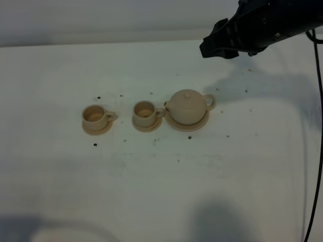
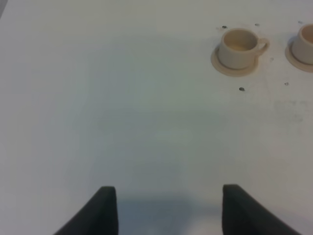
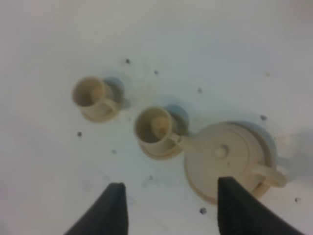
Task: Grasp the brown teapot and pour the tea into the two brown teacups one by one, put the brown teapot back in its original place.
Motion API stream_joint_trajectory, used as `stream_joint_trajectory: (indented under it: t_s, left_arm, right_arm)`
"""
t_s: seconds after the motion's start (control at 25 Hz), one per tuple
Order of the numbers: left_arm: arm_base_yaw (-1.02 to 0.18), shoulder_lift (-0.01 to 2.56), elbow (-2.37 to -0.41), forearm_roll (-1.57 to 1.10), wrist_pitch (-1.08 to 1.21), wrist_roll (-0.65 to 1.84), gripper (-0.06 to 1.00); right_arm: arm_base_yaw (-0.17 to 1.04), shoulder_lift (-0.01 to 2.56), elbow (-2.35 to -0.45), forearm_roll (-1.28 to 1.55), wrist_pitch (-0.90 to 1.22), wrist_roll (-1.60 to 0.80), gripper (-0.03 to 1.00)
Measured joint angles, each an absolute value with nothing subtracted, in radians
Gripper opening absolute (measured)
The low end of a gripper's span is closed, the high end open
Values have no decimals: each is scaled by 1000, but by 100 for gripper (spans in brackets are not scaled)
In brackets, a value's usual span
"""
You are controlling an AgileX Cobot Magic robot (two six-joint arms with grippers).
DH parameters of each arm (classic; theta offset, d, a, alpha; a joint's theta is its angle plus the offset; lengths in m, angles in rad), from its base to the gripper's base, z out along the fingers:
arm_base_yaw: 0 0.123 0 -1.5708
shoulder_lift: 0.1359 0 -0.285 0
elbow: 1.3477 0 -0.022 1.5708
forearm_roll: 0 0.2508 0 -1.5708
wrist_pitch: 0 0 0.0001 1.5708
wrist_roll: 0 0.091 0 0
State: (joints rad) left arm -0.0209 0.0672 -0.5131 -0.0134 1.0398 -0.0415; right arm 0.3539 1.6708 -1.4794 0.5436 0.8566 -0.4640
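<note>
While the right claw is hovering spread and empty at upper right, the teapot is sitting undisturbed on its saucer.

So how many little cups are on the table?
2. The left teacup ends the row on its saucer; the middle teacup stands just left of the teapot. None looks hidden.

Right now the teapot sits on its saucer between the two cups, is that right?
No. The teapot does sit on its saucer, but not between the cups: the left cup and the middle cup both stand to its left, so it ends the row. The exterior high view shows it.
</note>
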Motion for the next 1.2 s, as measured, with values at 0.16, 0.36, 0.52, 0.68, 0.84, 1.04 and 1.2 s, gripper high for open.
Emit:
stream_joint_trajectory:
  t_s: [0.16, 0.36, 0.52, 0.68, 0.84, 1.04, 1.2]
  left_arm:
    - [-21, 67, -513, -13, 1040, -42, 47]
    - [-21, 67, -513, -13, 1040, -42, 47]
    - [-21, 67, -513, -13, 1040, -42, 47]
    - [-21, 66, -513, -13, 1040, -42, 47]
    - [-21, 66, -513, -13, 1040, -42, 47]
    - [-21, 66, -513, -13, 1040, -42, 47]
    - [-21, 66, -513, -13, 1040, -42, 47]
  right_arm:
    - [354, 1756, -1537, 537, 863, -461, 44]
    - [354, 1871, -1621, 531, 869, -434, 44]
    - [354, 1918, -1662, 524, 880, -421, 44]
    - [354, 1935, -1709, 475, 902, -420, 44]
    - [354, 1984, -1789, 371, 910, -448, 44]
    - [354, 2029, -1815, 348, 918, -642, 44]
    - [354, 2034, -1815, 351, 951, -827, 44]
